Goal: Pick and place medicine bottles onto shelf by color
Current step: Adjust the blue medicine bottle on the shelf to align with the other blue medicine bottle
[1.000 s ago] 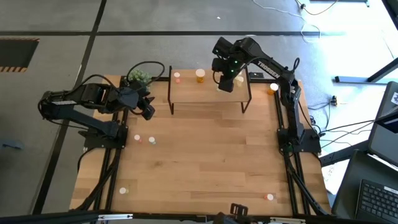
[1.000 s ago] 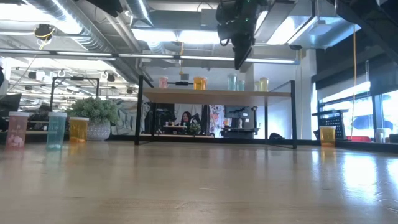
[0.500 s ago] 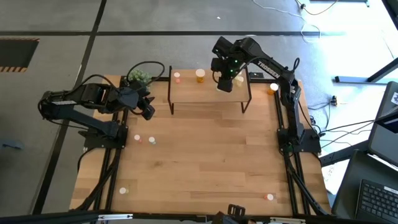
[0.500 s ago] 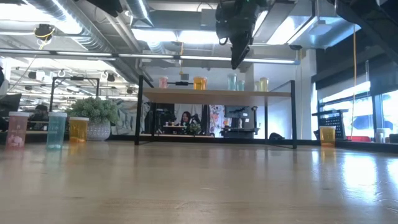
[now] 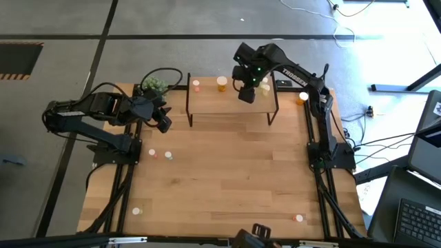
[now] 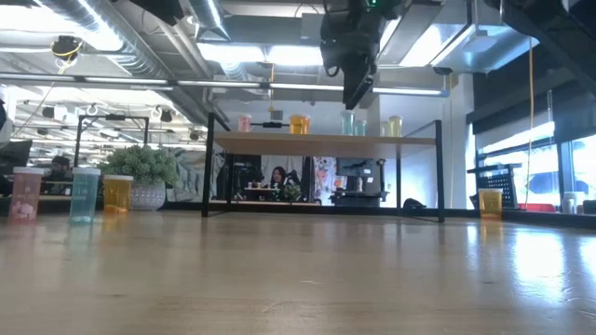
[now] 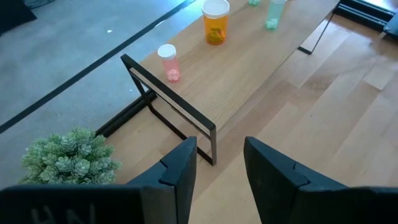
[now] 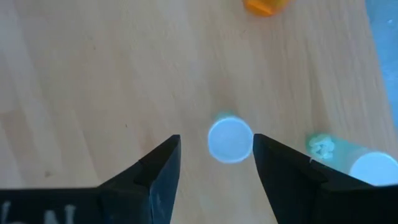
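Two grippers, one working over the shelf (image 5: 233,96) at upper centre of the high view.
The right gripper (image 8: 216,163) is hanging spread apart, released, above a white-capped green bottle (image 8: 229,138) standing on the shelf board; the left gripper (image 7: 220,168) is waiting open at left, empty.

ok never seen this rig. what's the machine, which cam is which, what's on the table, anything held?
Two dark robot arms at a wooden table. The high view looks straight down; the low view looks level across the tabletop; each wrist view looks past that arm's own fingers. The shelf stands at the far edge and carries a pink bottle, an orange bottle and pale green ones. More bottles stand loose on the table, beside a potted plant. The right gripper hangs open over a white-capped bottle on the shelf, holding nothing. The left gripper waits open and empty near the shelf's left end.
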Available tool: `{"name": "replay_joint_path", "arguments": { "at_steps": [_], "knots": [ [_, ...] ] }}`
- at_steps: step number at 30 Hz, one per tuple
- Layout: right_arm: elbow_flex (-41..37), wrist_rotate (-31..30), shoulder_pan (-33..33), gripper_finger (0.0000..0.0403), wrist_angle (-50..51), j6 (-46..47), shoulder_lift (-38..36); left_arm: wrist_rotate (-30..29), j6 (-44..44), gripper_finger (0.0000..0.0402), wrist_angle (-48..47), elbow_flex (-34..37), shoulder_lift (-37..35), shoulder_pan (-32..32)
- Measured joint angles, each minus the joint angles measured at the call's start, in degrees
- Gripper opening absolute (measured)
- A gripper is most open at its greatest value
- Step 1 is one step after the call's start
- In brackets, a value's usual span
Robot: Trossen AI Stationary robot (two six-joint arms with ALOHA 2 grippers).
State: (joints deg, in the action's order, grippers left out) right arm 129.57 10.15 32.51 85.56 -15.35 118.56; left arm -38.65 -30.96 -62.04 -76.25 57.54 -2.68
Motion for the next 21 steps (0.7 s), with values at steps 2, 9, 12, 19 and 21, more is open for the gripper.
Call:
{"name": "replay_joint_path", "arguments": {
  "at_steps": [2,9,12,19,21],
  "knots": [
    [-0.5,-0.6,0.0,0.0204,-1.2,0.0,0.1,0.0,0.0,0.0128,0.0,0.0,0.0,0.0],
    [-0.5,-4.4,0.0,0.0204,-1.7,0.0,0.1,0.0,0.0,0.0128,0.0,0.0,0.0,0.0],
    [-0.5,-4.4,0.0,0.0204,-1.1,0.0,0.1,0.0,0.0,0.0128,0.0,0.0,0.0,0.0],
    [-0.6,-4.3,0.0,0.0204,-0.9,0.0,0.1,0.0,0.0,0.0128,0.0,0.0,0.0,0.0],
    [-0.6,-3.1,0.0,0.0204,-0.9,0.0,0.0,0.0,0.0,0.0128,0.0,0.0,0.0,0.0]
  ]
}}
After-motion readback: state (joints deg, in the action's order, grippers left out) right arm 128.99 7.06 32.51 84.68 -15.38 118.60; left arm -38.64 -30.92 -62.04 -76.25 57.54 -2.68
